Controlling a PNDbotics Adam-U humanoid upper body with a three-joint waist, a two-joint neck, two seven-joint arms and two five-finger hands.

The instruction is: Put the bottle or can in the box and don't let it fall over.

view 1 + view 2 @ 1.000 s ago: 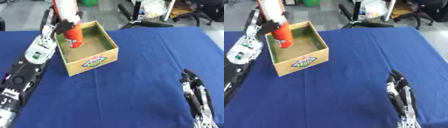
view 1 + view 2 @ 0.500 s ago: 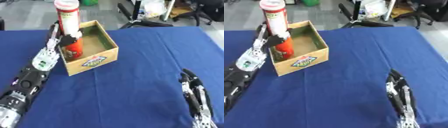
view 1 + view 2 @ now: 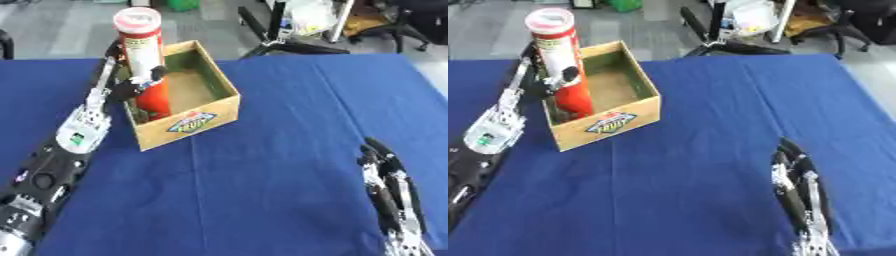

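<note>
A tall red can [image 3: 147, 65] with a white band and a pale lid stands upright inside the open cardboard box [image 3: 213, 107], near its left wall. My left hand [image 3: 125, 86] reaches in from the left and its fingers and thumb curl round the can's middle. My right hand [image 3: 390, 186] is held open in the air near the lower right corner, fingers up, far from the box.
The box sits on a blue tablecloth [image 3: 289, 130] toward the far left. Beyond the table's far edge are a chair base [image 3: 280, 42] and a bag [image 3: 306, 17] on the floor.
The can has gone from tilted over the box's left edge to standing upright inside it, with my left hand still round it. The view has shifted slightly.
</note>
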